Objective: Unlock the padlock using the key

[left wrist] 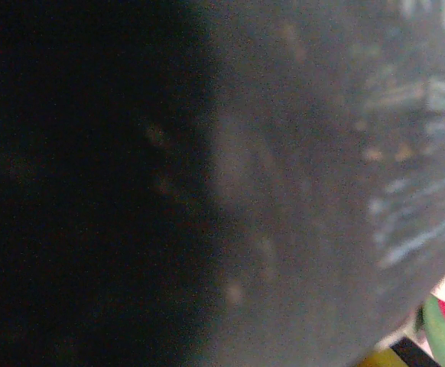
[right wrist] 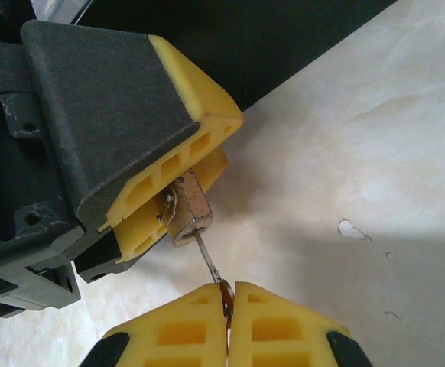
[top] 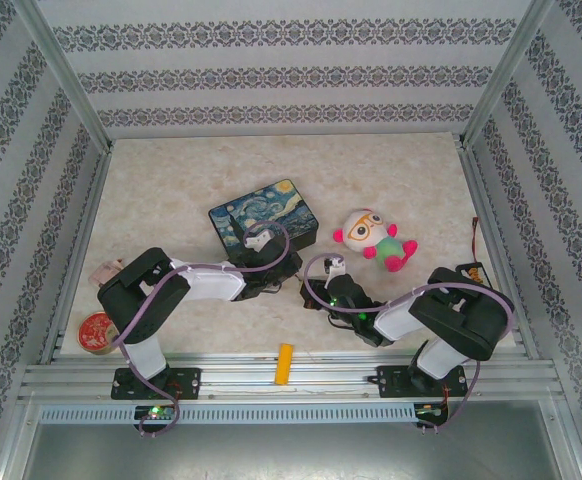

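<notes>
1. Here, the right end effector [right wrist: 228, 304] is closed. Its two yellow pads [right wrist: 280, 329] are pressed together and pinch the head of the key [right wrist: 207, 260] between them.
2. From the pads, the thin shaft of the key goes up and a little to the left and meets the lower end of the padlock [right wrist: 192, 208]. How deep it sits in the lock, I cannot tell.
3. So the padlock is just above the tips of the right end effector. It does not touch them, and the key joins the two.
4. The left end effector [right wrist: 169, 200] grips the padlock. Its yellow-tipped fingers [right wrist: 199, 107] hold the small metal body from two sides, and part of the lock is hidden between them.
5. Behind the padlock and the key is the pale marbled table [right wrist: 375, 168], with a soft shadow on it.
6. In the top view, the two end effectors meet near the middle of the table, just in front of the starry-night tin [top: 264, 215].
7. A plush toy [top: 374, 238] lies to the right of the tin, apart from it.
8. An orange-yellow block [top: 285, 363] lies at the near edge, between the two arm bases and well apart from the padlock.
</notes>
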`<state>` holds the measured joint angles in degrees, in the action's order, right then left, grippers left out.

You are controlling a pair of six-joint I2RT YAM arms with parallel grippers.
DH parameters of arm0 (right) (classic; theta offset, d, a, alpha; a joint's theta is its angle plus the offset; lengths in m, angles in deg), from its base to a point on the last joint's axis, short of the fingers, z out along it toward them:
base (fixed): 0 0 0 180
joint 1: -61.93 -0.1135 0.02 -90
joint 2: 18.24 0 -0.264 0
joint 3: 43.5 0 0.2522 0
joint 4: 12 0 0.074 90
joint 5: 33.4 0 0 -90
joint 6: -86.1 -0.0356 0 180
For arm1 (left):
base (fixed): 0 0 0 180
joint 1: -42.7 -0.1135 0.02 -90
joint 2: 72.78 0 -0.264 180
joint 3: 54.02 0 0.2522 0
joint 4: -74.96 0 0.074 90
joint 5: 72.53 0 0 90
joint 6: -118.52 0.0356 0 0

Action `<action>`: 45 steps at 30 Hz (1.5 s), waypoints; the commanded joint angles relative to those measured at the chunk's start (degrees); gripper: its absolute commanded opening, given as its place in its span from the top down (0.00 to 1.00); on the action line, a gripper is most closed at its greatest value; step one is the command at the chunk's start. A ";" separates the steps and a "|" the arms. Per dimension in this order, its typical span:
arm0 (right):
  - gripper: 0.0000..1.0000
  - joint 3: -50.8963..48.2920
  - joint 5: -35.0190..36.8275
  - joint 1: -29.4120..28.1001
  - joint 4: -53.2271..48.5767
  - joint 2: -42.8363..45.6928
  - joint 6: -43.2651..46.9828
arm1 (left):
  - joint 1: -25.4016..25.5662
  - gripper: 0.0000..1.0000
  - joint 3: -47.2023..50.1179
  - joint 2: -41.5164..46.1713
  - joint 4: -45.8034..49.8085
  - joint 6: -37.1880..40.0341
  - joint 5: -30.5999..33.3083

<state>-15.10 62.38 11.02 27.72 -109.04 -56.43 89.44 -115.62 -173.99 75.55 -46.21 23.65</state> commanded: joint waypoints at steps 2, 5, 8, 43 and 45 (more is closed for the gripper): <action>1.00 1.06 1.82 -0.68 3.77 -1.58 0.35 | -0.42 0.83 1.48 -1.45 -3.98 -5.23 -5.34; 1.00 0.93 1.52 -0.72 5.26 -2.34 0.07 | -0.42 0.83 1.49 -1.52 -3.95 -5.20 -5.38; 1.00 0.70 1.33 -0.72 6.52 -2.95 -0.33 | -0.42 0.83 1.48 -1.75 -4.05 -5.24 -5.56; 1.00 -0.07 -0.60 -0.50 25.81 -16.91 -6.08 | -0.60 0.83 1.87 -2.74 -6.27 -6.58 -6.57; 1.00 -0.34 -0.39 -0.46 25.89 -17.12 -6.34 | -0.68 0.83 1.98 -2.64 -6.23 -6.60 -6.44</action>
<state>-15.04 63.28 11.06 51.28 -124.93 -61.67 88.96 -115.14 -174.54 72.99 -46.06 23.93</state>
